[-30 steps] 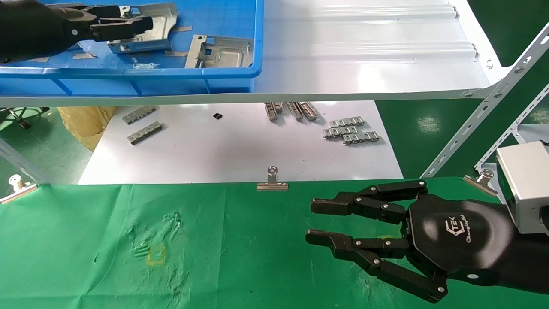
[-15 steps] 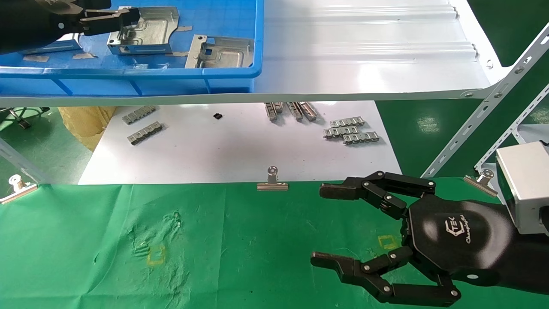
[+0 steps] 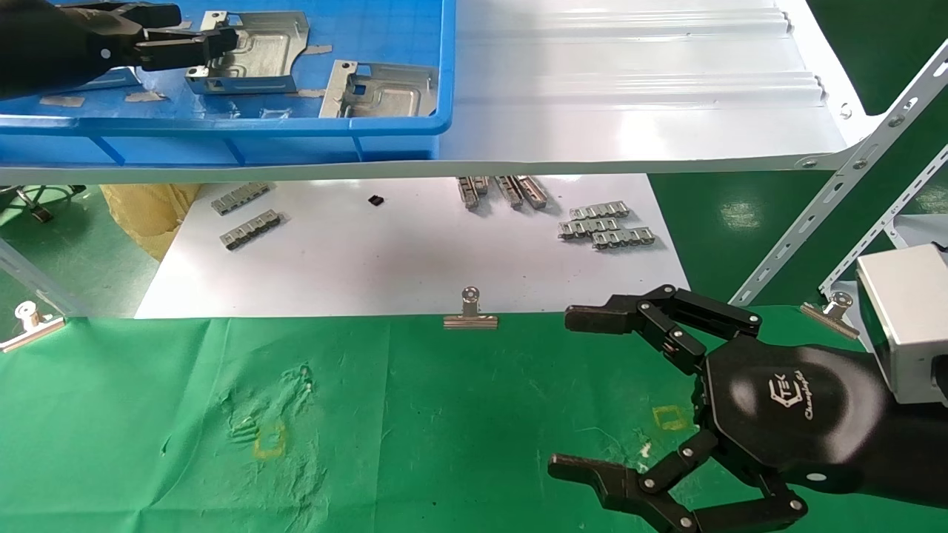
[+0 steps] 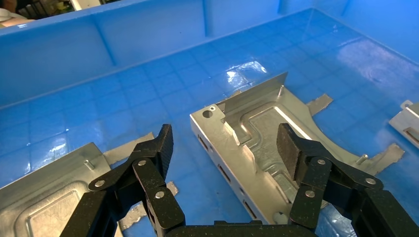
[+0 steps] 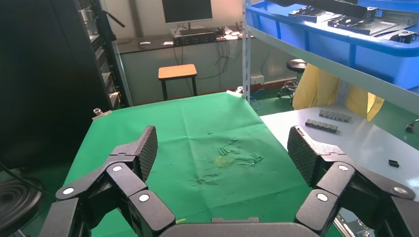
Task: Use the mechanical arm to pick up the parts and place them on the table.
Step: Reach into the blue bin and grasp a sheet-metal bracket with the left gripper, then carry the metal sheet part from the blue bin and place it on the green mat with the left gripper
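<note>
Three silvery stamped parts lie in a blue bin (image 3: 222,126) on the shelf: one (image 3: 263,52) under my left gripper, one (image 3: 385,89) to its right, and one (image 4: 44,197) partly hidden by the arm. My left gripper (image 3: 204,29) is open in the bin. In the left wrist view the gripper (image 4: 227,145) straddles the folded perforated edge of the part (image 4: 257,143), fingers apart from it. My right gripper (image 3: 578,392) is open wide and empty, high over the green table (image 3: 407,414) at the right. In the right wrist view the gripper (image 5: 222,148) has nothing between its fingers.
The white ribbed shelf (image 3: 629,96) overhangs a white sheet (image 3: 407,252) with grey toothed strips (image 3: 606,226). A binder clip (image 3: 469,314) holds the cloth's far edge. Yellow squares (image 3: 269,438) (image 3: 670,417) mark the cloth. A slanted shelf brace (image 3: 837,192) stands at the right.
My right gripper's fingers have spread from close together to wide open. My left gripper has drawn back a little to the left over the part in the bin.
</note>
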`<state>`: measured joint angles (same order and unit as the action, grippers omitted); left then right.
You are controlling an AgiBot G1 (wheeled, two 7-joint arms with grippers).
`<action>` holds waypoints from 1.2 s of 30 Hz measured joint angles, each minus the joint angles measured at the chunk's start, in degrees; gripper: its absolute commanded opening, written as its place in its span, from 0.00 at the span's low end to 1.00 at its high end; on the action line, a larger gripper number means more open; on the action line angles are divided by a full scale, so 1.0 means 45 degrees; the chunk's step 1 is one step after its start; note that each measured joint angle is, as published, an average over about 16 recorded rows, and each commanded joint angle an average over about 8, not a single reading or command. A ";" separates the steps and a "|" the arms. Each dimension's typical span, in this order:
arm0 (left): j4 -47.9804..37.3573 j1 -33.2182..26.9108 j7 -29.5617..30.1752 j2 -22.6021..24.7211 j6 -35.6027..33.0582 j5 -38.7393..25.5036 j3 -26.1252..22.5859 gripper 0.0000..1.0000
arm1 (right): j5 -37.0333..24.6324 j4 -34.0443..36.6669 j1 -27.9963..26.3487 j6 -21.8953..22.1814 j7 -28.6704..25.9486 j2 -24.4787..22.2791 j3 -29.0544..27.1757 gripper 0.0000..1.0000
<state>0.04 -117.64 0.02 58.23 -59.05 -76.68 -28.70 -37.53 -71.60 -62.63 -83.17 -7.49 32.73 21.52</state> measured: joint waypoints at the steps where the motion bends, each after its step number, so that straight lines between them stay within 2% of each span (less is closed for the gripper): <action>1: -0.0013 0.0004 0.0017 0.0002 0.0002 0.0002 0.0001 0.00 | 0.0000 0.0000 0.0000 0.0000 0.0000 0.0000 0.0000 1.00; 24: -0.0129 0.0069 0.0335 -0.0034 -0.0102 -0.0024 -0.0021 0.00 | 0.0001 0.0000 0.0000 0.0000 0.0001 0.0000 0.0001 1.00; 31: 0.0173 0.0043 -0.0043 -0.0102 -0.0273 0.0215 0.0142 0.00 | 0.0001 0.0000 0.0000 0.0001 0.0001 -0.0001 0.0002 1.00; 36: 0.0522 -0.0089 -0.0466 -0.0182 -0.1004 0.0606 0.0398 0.00 | 0.0001 0.0000 0.0000 0.0001 0.0001 -0.0001 0.0002 1.00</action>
<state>2.39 -118.04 -2.07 57.41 -63.57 -73.95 -26.90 -37.52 -71.60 -62.64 -83.17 -7.49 32.73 21.53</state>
